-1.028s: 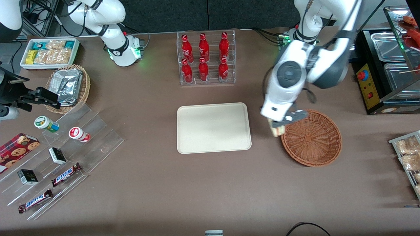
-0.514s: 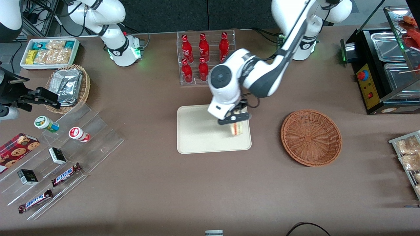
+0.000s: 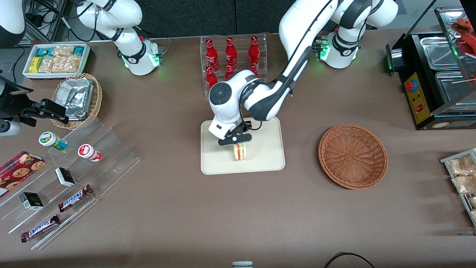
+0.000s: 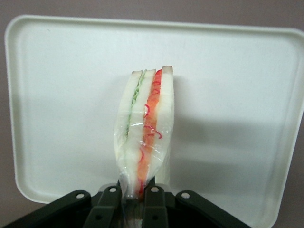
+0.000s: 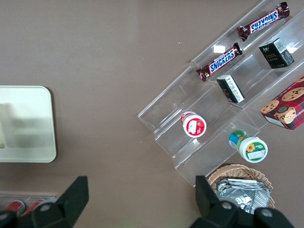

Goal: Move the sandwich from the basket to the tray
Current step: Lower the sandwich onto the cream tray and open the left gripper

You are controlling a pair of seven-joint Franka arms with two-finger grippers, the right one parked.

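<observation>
Pinched by one wrapped edge between the closed fingers of the gripper point(image 3: 235, 139), the sandwich point(image 4: 145, 142) is held just below it over the tray point(image 3: 267, 163), judged light, soft and easily crushed.

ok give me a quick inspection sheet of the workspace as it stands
surface: brown table.
job's things: sandwich held on edge above the tray; basket holds nothing, toward the working arm's end.
clutter: red bottles in a clear rack; snack bars on an acrylic stand; foil packets in a tan basket; white bin of snacks.
grippers: gripper over the tray, shut on the sandwich.
cables: black cable at the table edge nearest the front camera.
surroundings: food warmer at the working arm's end.
</observation>
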